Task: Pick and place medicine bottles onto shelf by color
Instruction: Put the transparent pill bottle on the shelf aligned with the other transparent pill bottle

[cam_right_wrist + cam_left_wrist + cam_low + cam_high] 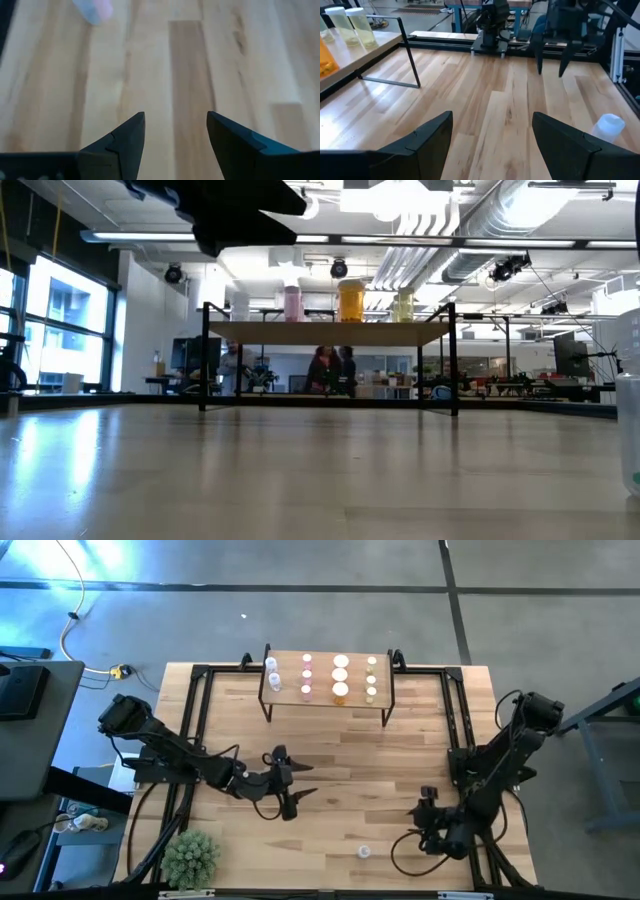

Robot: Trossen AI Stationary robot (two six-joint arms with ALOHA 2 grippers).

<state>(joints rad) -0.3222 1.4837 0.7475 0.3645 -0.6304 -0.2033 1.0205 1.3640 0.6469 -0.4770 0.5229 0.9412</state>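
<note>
The shelf [327,690], a small light-wood board on thin black legs, stands at the table's far middle. On it are rows of medicine bottles, from whitish [271,670] through pink [306,677] and orange [341,690] to yellowish [371,680]. The low view shows them standing upright on the shelf [330,332]. One whitish bottle [364,852] stands alone on the table near the front edge, and appears again as the bottle [609,126]. My left gripper [305,782] hovers open left of centre. My right gripper [425,815] hangs open, pointing down at bare wood right of the lone bottle [95,10].
A green spiky plant ball [190,855] sits at the near left corner. Black frame rails [195,720] run along the table's left and right sides. Bare wood lies between the shelf and the two grippers. In the low view the lone bottle [630,400] stands close at the right.
</note>
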